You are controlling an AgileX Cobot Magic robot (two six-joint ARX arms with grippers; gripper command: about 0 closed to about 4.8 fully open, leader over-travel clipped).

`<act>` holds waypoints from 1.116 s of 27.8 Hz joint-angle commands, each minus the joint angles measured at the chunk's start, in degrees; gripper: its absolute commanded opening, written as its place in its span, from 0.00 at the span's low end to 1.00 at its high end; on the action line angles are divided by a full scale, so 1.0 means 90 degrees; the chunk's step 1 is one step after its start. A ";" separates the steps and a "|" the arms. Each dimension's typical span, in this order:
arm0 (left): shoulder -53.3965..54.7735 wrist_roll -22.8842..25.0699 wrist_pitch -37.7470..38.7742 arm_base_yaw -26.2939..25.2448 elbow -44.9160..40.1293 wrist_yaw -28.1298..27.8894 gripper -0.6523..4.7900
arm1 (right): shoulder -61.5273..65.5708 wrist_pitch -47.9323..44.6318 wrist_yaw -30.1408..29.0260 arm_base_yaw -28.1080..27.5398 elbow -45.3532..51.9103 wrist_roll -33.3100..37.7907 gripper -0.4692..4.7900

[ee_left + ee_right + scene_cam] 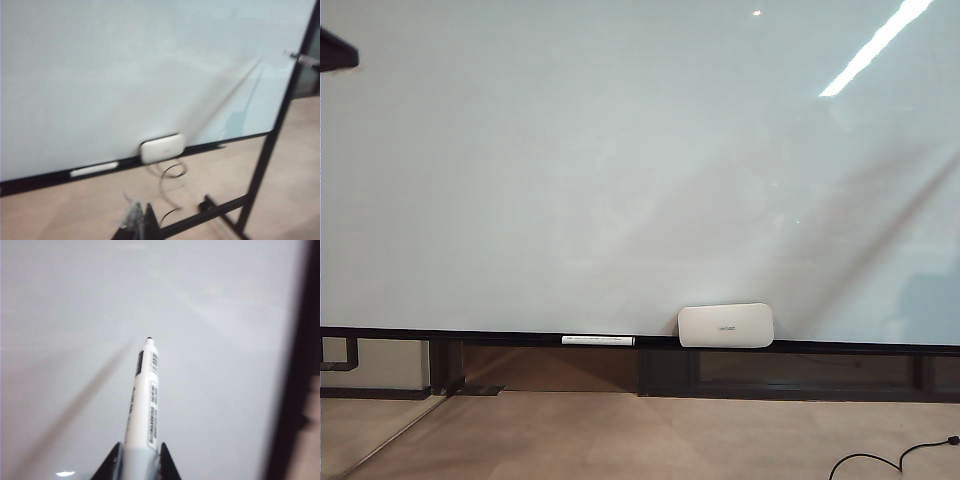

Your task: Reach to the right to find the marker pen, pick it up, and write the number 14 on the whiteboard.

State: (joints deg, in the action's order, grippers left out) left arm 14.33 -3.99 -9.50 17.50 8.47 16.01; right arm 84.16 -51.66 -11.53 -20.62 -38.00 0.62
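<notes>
Whiteboard point(75, 300) behind; right gripper point(141, 460) clamps marker pen point(145, 390); left gripper point(137, 225) blurred.

Right tool point(140, 460): only the two dark finger tips show in the right wrist view, one on each side of the marker pen point(145, 395).
Right tool state: the fingers are closed against the pen's white barrel, gripping it.
Right tool pose: it points toward the whiteboard point(75, 315), with the pen's dark tip foremost.
Left tool point(137, 225): a blurred dark tip and a paler part beside it at the edge of the left wrist view; whether the fingers stand apart cannot be made out.
Exterior view: neither arm nor either tool is identifiable.
</notes>
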 commanded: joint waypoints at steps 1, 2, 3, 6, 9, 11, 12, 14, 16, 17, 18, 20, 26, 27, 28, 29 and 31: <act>-0.0134 0.0301 0.0476 0.0000 0.0019 -0.0342 0.11 | -0.0284 0.0092 0.0005 0.0775 0.0017 0.0100 0.09; -0.0151 0.0301 0.0486 0.0002 0.0017 -0.0384 0.11 | -0.0333 0.0100 0.0005 0.0984 0.0017 0.0104 0.09; -0.0155 0.0352 0.0457 0.0000 0.0017 -0.0440 0.11 | -0.0389 0.0102 0.0005 0.1258 0.0017 0.0104 0.09; -0.0155 0.0525 0.0170 0.0000 0.0019 -0.0542 0.11 | -0.0420 0.0061 0.0007 0.1996 -0.0005 0.0138 0.09; -0.0155 0.0619 -0.0153 0.0002 0.0019 -0.0726 0.11 | -0.0398 0.0104 0.0073 0.2676 -0.0066 0.0170 0.09; -0.0153 0.0697 -0.0316 0.0002 0.0019 -0.0979 0.11 | -0.0384 0.0124 0.0185 0.3070 -0.0114 0.0160 0.09; -0.0155 0.0765 -0.0369 0.0002 0.0019 -0.1098 0.11 | -0.0362 0.0104 0.0185 0.3279 -0.0151 0.0153 0.09; -0.0153 0.0896 -0.0440 0.0002 0.0029 -0.1292 0.11 | -0.0294 0.0129 0.0180 0.3560 -0.0265 0.0153 0.09; -0.0153 0.0950 -0.0410 0.0002 0.0104 -0.1321 0.11 | -0.0172 0.0182 0.0182 0.3827 -0.0444 0.0146 0.09; -0.0153 0.0952 -0.0386 0.0002 0.0146 -0.1302 0.11 | -0.0124 0.0219 0.0180 0.3917 -0.0542 0.0146 0.09; -0.0153 0.0952 -0.0357 0.0002 0.0206 -0.1302 0.11 | -0.0066 0.0257 0.0180 0.3995 -0.0670 0.0153 0.09; -0.0153 0.1037 -0.0325 0.0002 0.0304 -0.1309 0.11 | 0.0036 0.0291 0.0172 0.4138 -0.0918 0.0151 0.09; -0.0153 0.1064 -0.0321 0.0002 0.0532 -0.1302 0.11 | 0.0345 0.0563 0.0124 0.4357 -0.1710 0.0148 0.09; -0.0153 0.1052 -0.0318 0.0002 0.0566 -0.1294 0.11 | 0.0408 0.0668 0.0126 0.4379 -0.1863 0.0143 0.09; -0.0153 0.1042 -0.0347 0.0002 0.0576 -0.1195 0.11 | 0.0452 0.0738 0.0126 0.4386 -0.1979 0.0143 0.09; -0.0153 0.1042 -0.0335 0.0002 0.0597 -0.1071 0.11 | 0.0503 0.0789 0.0126 0.4391 -0.2091 0.0143 0.09; -0.0153 0.1039 -0.0223 0.0002 0.0682 -0.0920 0.11 | 0.0597 0.0923 0.0126 0.4401 -0.2331 0.0143 0.09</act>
State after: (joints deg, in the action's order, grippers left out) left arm 12.95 5.37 -11.86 17.50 13.72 5.91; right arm 89.47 -43.99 -10.31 18.92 -57.63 1.89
